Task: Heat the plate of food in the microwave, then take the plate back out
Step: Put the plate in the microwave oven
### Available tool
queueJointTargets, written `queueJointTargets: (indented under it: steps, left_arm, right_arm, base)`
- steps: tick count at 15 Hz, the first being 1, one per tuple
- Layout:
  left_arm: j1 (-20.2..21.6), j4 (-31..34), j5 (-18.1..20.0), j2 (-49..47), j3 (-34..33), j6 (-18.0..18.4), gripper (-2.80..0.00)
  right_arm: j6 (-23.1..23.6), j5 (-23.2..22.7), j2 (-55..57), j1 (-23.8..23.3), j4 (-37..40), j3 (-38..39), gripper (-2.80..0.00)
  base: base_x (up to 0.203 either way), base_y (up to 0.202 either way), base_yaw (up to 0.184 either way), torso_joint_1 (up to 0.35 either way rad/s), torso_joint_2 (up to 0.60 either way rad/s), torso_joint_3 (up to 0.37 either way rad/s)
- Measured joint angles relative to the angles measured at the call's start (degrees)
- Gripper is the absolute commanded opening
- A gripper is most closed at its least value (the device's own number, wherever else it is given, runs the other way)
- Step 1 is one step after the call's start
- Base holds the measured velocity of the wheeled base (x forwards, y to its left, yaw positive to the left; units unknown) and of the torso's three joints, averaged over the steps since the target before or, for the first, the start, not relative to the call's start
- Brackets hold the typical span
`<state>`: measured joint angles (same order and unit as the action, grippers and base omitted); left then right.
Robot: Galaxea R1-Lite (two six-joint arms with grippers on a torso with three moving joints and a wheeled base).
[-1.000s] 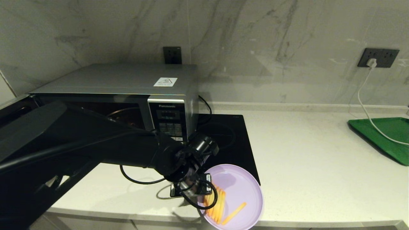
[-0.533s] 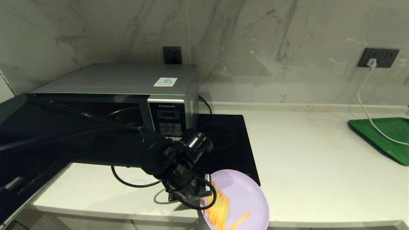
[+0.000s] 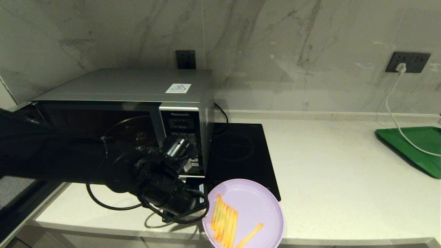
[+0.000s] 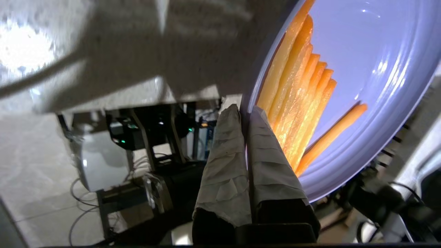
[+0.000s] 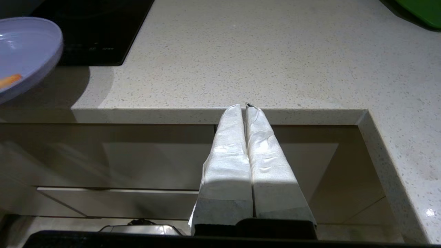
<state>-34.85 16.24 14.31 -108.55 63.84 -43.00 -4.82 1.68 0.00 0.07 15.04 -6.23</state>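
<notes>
The counter (image 3: 344, 179) is the biggest thing here, a pale speckled slab filling the middle and right of the head view, under a marbled wall. On it at the left of centre stands the microwave (image 3: 137, 89), silver-grey, with its door (image 3: 13, 158) swung open toward the lower left edge of the frame and the round turntable showing in the dark cavity. Just right of the microwave lies the black cooktop (image 3: 241, 155). A green tray (image 3: 417, 148) sits at the far right edge, crossed by a white cable (image 3: 392, 113) that runs up to a wall socket (image 3: 408, 62) in the upper right.

The left arm reaches across the lower left of the head view, in front of the open cavity. The left gripper (image 4: 245, 112) has its two taped fingers pinched onto the left rim of the plate (image 3: 256, 206). The plate sits low in the middle of the frame, partly over the counter's front edge and past the cooktop's near corner, outside the microwave. A row of fries (image 3: 224, 220) lies on its left half, with one more fry (image 3: 249, 234) apart and slanted.

The right gripper (image 5: 246, 106) shows only in the right wrist view, at the centre, fingers pressed together on nothing, in front of the counter's edge.
</notes>
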Motion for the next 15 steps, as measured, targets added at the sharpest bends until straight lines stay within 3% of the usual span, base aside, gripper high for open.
queueJointTargets:
  steps: [3, 9, 12, 15]
  left_arm:
    - [2.3, -2.1, 2.6, 6.7, -7.8, 0.0, -2.8]
    - [11.0, -4.1, 3.3, 24.1, -24.7, 0.0, -2.8]
    - [19.4, -4.1, 3.4, 30.3, -29.3, 0.0, -2.8]
    - [30.6, -4.4, 4.9, 32.4, -31.8, 0.8, -2.8]
  right_arm:
    - [0.0, 0.0, 0.0, 0.0, 0.0, 0.0, -2.8]
    - [0.0, 0.0, 0.0, 0.0, 0.0, 0.0, -2.8]
    - [0.0, 0.0, 0.0, 0.0, 0.0, 0.0, -2.8]
    - [0.0, 0.1, 0.0, 0.0, 0.0, 0.0, -2.8]
  base:
    - [0.0, 0.0, 0.0, 0.0, 0.0, 0.0]
    - [0.0, 0.0, 0.0, 0.0, 0.0, 0.0]
    - [0.0, 0.0, 0.0, 0.0, 0.0, 0.0]
    - [0.0, 0.0, 0.0, 0.0, 0.0, 0.0]
